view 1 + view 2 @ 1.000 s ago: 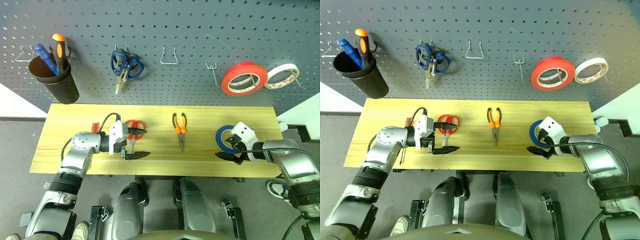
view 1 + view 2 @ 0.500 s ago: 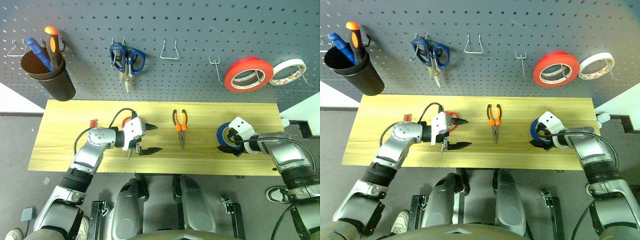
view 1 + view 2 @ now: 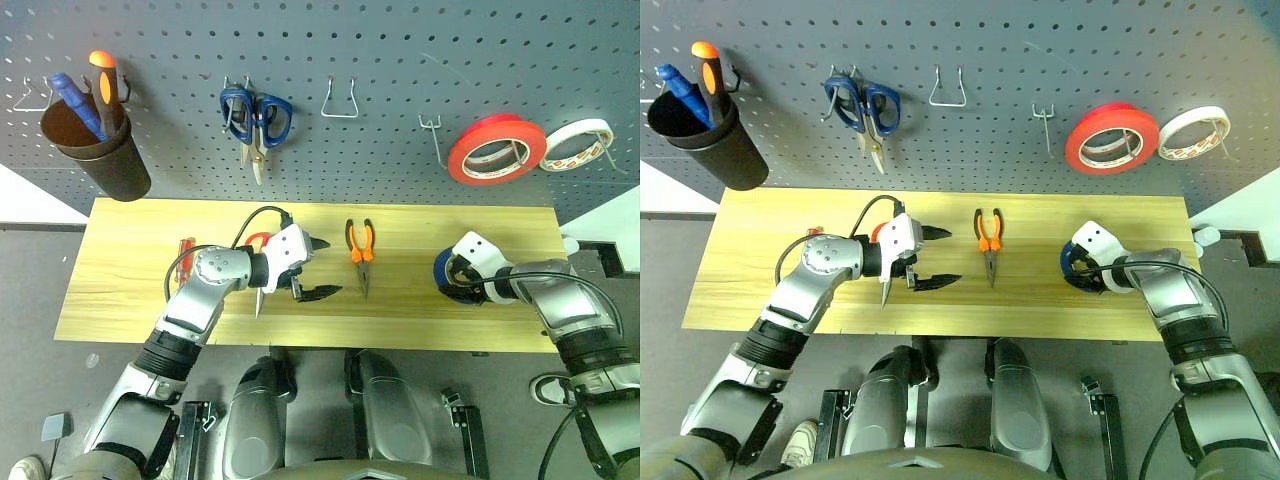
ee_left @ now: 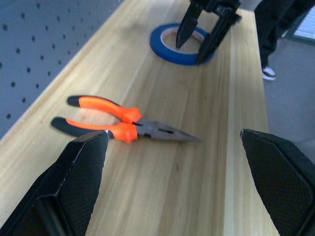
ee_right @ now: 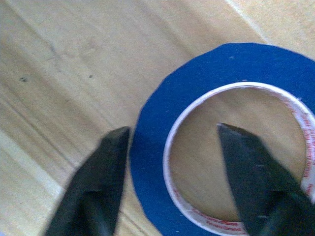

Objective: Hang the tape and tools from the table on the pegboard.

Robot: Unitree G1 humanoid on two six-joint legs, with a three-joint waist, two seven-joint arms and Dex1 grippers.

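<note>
On the tabletop (image 3: 120, 300), the red-handled screwdriver (image 3: 185, 252) lies toward the left edge. The left gripper (image 3: 322, 268) hovers spread above the red-handled scissors (image 3: 258, 241), facing the pliers (image 3: 360, 252) mid-table. The right gripper (image 5: 170, 147) straddles the blue tape roll's (image 5: 197, 78) band near the right edge, fingers not visibly pinching.

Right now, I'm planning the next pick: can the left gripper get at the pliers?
Probably yes: the left gripper hangs open beside the pliers, with bare table between them.
</note>
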